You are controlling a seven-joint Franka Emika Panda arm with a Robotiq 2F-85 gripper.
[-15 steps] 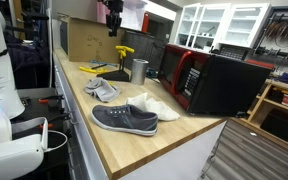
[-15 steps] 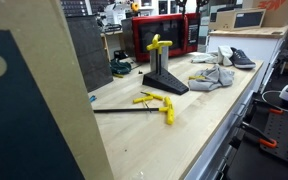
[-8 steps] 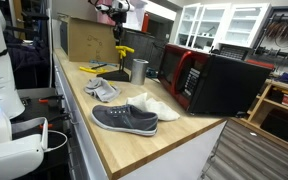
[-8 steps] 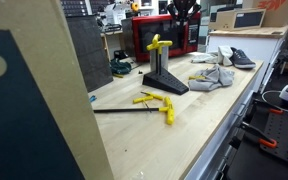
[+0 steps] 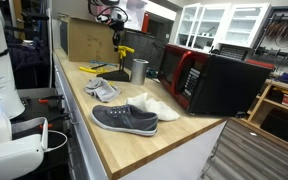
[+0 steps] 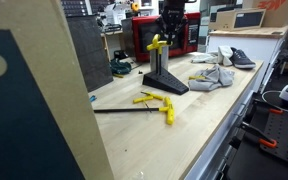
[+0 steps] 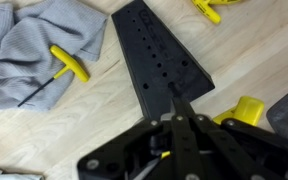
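Note:
My gripper (image 7: 174,97) hangs over the black tool stand (image 7: 154,50), its fingers closed together and pointing at the stand's sloped base; nothing shows between the tips. In both exterior views the gripper (image 5: 115,35) (image 6: 170,35) is just above the stand (image 5: 112,72) (image 6: 164,80) and its yellow handle (image 6: 158,43). The yellow handle (image 7: 246,110) lies right of the fingers. A yellow T-handle key (image 7: 69,65) lies on a grey cloth (image 7: 34,50) to the left.
On the wooden bench are a grey shoe (image 5: 124,120), a white cloth (image 5: 156,104), a metal cup (image 5: 138,70), a red microwave (image 5: 209,80) and a cardboard box (image 5: 84,38). More yellow T-handle keys (image 6: 154,100) lie beside the stand.
The gripper has come down from high above the bench to just over the black stand. Nothing else has moved.

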